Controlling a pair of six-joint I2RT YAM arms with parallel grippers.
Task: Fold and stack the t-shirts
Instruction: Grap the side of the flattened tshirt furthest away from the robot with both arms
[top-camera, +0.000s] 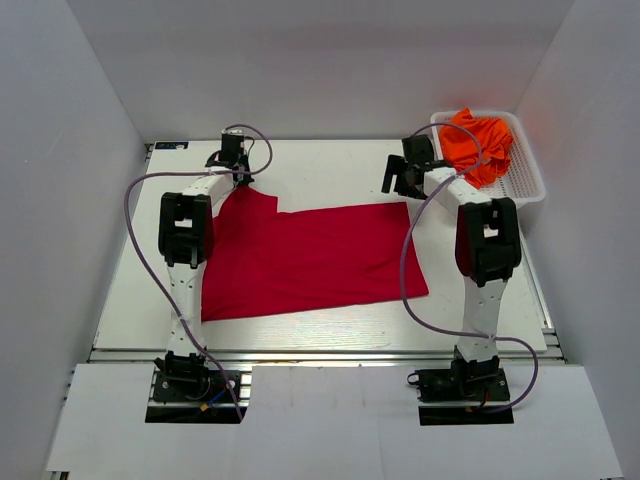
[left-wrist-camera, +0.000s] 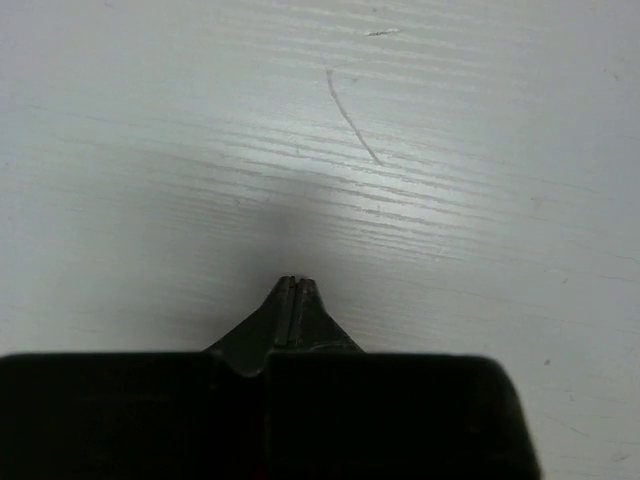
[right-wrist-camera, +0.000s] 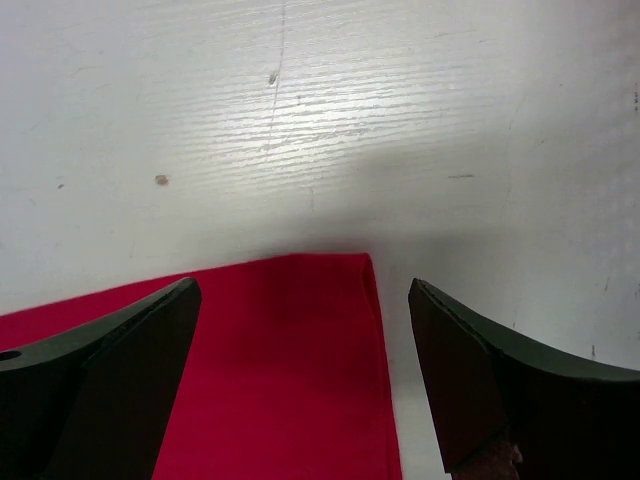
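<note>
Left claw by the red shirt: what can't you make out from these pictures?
- Left gripper: shut in its wrist view, no cloth showing. In the top view its own wrist hides the tips, so a pinch on the red t-shirt is unclear.
- Top view: the orange shirts are bunched in the basket, so their number is unclear.

A white mesh basket (top-camera: 527, 172) sits at the table's (top-camera: 330, 178) far right corner.
</note>
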